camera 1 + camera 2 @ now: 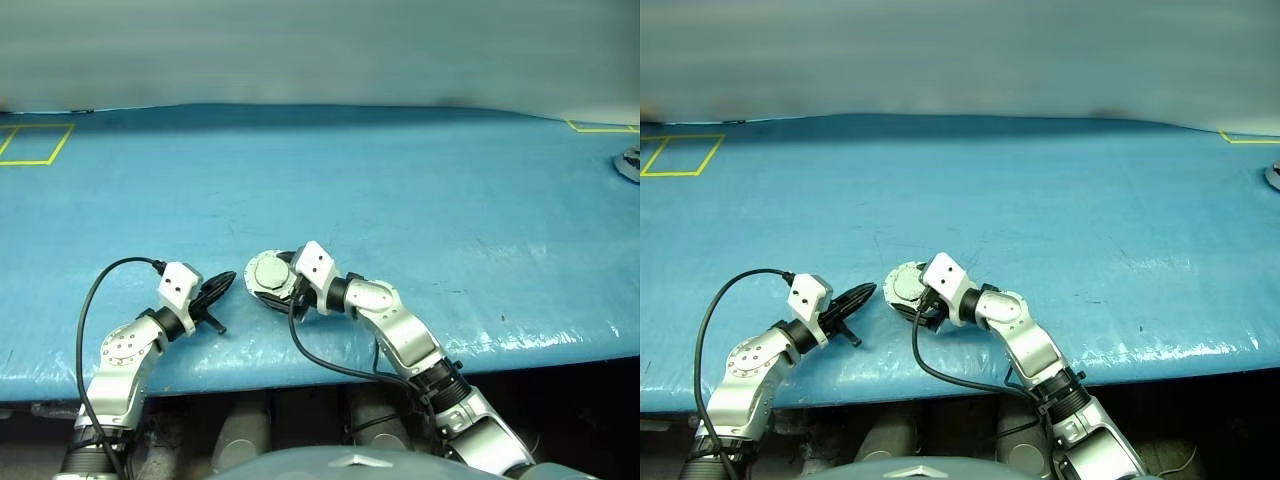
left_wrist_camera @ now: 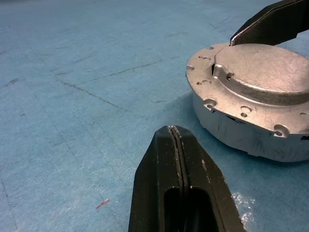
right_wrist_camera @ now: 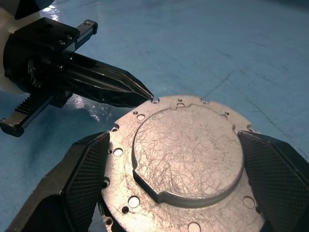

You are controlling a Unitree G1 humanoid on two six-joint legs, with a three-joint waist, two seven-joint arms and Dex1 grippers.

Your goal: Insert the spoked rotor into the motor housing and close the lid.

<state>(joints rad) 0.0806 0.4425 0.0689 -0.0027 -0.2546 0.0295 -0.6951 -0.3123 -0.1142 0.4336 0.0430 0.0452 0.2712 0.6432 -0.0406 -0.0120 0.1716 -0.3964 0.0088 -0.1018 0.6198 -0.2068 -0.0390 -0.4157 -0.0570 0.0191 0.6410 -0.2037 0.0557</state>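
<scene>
Left gripper [image 1: 222,280]: nearest the camera at the table's near edge, on the left; its two black fingers were pressed flat together, holding nothing, tips pointing right toward the housing and stopping just short of it.
Left fingers [image 2: 179,164]: in the left wrist view they met in one thin seam, resting low over the blue cover.
Right gripper [image 3: 171,159]: just right of the left one, near the front edge; jaws spread wide, one mesh-textured pad on each side of the housing, whether they touched its rim could not be told.
Right fingers [image 3: 84,174]: broad black pads flanking the round metal body.
Motor housing [image 1: 268,277]: short grey metal cup standing on the table between the two grippers, near the front edge and slightly left of centre.
Lid [image 3: 186,157]: closed flat on top of the housing, plain scratched grey face up, with small holes around the rim.
Spoked rotor: not to be told; the closed lid hid the inside.
Table [image 1: 400,180]: covered by a blue, slightly wrinkled sheet with faint scuffs, glossy along the near edge.
Yellow tape marks [image 1: 35,143]: a rectangle outlined at the far left, another corner at the far right.
Grey object [image 1: 630,163]: at the far right edge, cut off.
Back wall [image 1: 320,50]: plain pale grey-green beyond the table.
</scene>
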